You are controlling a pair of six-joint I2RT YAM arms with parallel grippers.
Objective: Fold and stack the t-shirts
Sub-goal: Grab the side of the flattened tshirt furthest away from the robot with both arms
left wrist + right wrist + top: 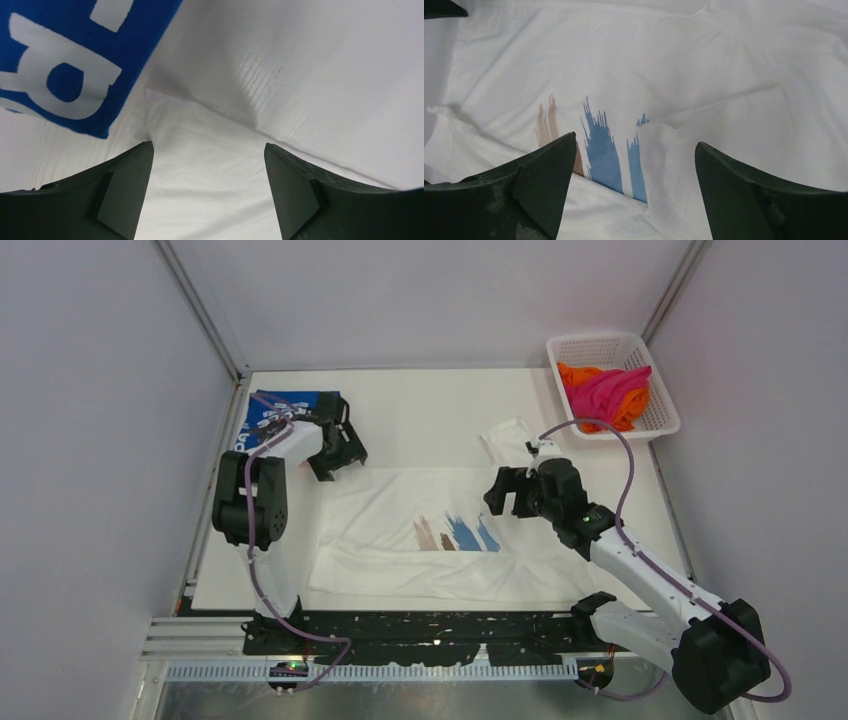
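Note:
The white t-shirt with brown and blue brush strokes [440, 530] lies spread across the table's middle, partly folded. It also shows in the right wrist view [604, 145] and in the left wrist view [210, 185]. The folded blue t-shirt with white lettering [275, 415] lies at the back left, and its edge shows in the left wrist view [60, 65]. My left gripper [335, 455] is open and empty over the white shirt's far left corner, beside the blue shirt. My right gripper [508, 492] is open and empty over the shirt's right part, where a fold covers the print's edge. Magenta [605, 390] and orange [575, 373] shirts lie in the basket.
A white plastic mesh basket [655, 420] stands at the back right corner. Grey walls enclose the table on three sides. A black rail with the arm bases [430, 630] runs along the near edge.

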